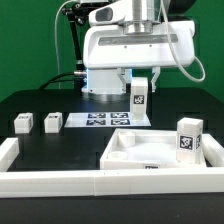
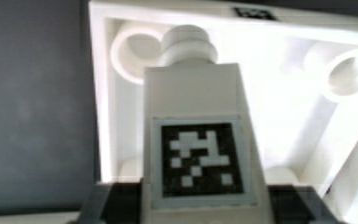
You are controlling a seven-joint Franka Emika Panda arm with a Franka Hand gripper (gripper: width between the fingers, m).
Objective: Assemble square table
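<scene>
Clamping the short white tagged plastic block leg (image 1: 139,98) in the end effector (image 1: 139,84), aloft near a corner of the white square rimmed plastic slab (image 1: 140,151) on the black counter (image 1: 60,145), probably risking its peg (image 2: 190,42) arriving tilted, jamming beside the socket or twisting loose.

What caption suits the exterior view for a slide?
Gripper holds one leg aloft; a second leg stands on the square tabletop.

This looks like a robotics lab bench: a robot arm (image 1: 130,45) stands at a black table (image 1: 60,145) fenced by a white rail (image 1: 50,185). The marker board (image 1: 105,120) and the printed tag on each white leg (image 1: 24,122) suit a test rig. The green background is too plain to add more.
</scene>
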